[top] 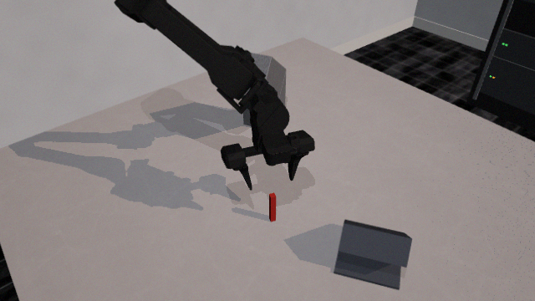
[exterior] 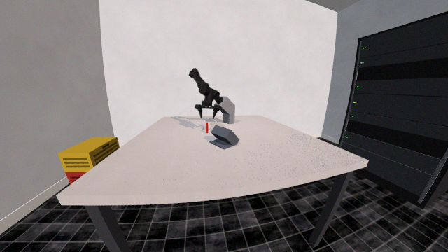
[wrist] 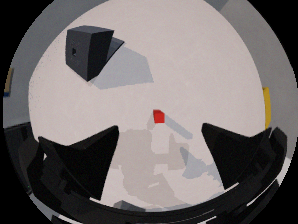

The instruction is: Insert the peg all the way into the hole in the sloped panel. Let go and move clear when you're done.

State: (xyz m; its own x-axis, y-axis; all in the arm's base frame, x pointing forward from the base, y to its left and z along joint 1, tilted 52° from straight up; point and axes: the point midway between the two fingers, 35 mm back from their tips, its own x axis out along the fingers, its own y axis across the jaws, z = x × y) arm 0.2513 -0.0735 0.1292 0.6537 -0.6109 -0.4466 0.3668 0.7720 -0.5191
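Observation:
A small red peg (top: 272, 206) stands upright on the pale table. It also shows in the exterior view (exterior: 206, 127) and from above in the wrist view (wrist: 158, 116). My gripper (top: 271, 181) hangs above the peg, fingers pointing down, wide open and empty, with its tips clear of the peg's top. In the wrist view the peg lies between the two fingers, a little ahead of them. The dark grey sloped panel (top: 369, 257) sits on the table to the peg's front right; its small hole shows only in the wrist view (wrist: 79, 48).
A grey block (top: 272, 77), the arm's base, stands behind the arm. A yellow and red box (exterior: 87, 155) sits on the floor left of the table. A dark rack (exterior: 399, 105) stands to the right.

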